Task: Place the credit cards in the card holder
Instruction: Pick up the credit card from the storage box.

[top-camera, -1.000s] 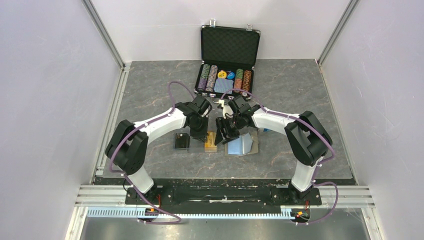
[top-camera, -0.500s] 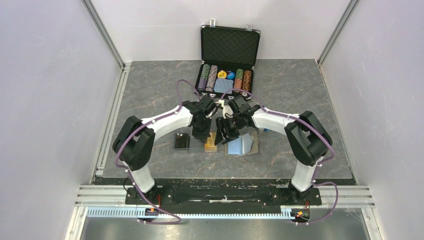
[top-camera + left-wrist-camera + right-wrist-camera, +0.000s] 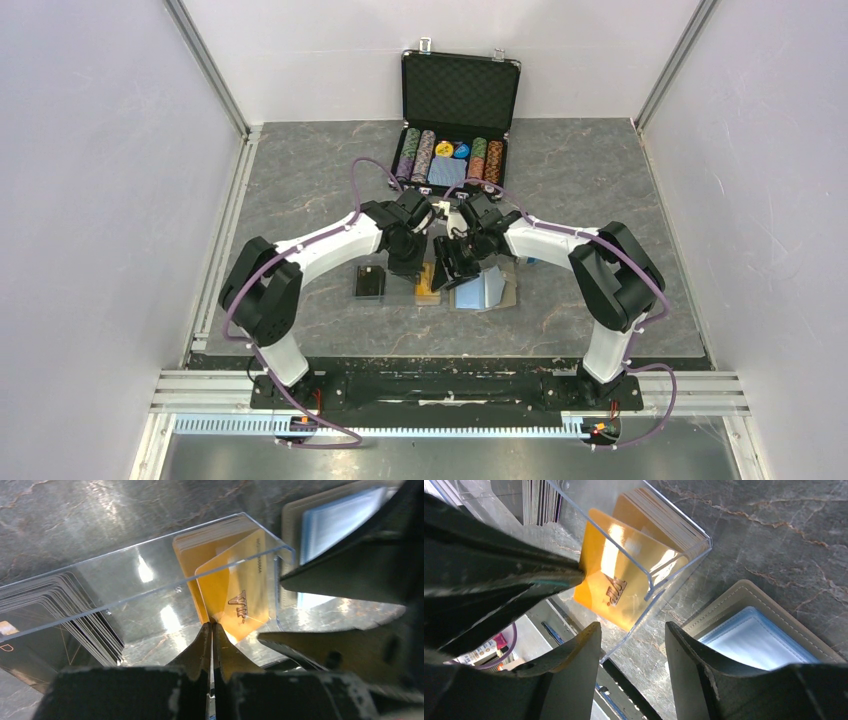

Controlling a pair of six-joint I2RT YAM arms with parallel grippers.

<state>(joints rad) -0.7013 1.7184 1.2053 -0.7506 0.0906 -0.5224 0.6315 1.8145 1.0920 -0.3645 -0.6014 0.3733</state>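
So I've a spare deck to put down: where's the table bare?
Bare table left of the chip case and right of it. Crowded in the middle: left gripper pinching an orange card at the clear tray, right gripper, open wallet.

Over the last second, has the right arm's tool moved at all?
No. The right tool sits in the same spot beside the open card holder, no nearer the poker chip case.

The clear acrylic tray (image 3: pixel 125 580) is gleaming, smooth and glossy, and the orange card (image 3: pixel 240 605) is shining like plastic (its lettering glinting metallic). The card holder (image 3: pixel 734 597) is looking matt and leathery, its blue lining (image 3: pixel 759 645) glistening like film. The tabletop (image 3: pixel 75 515) is showing polished grey marbling.
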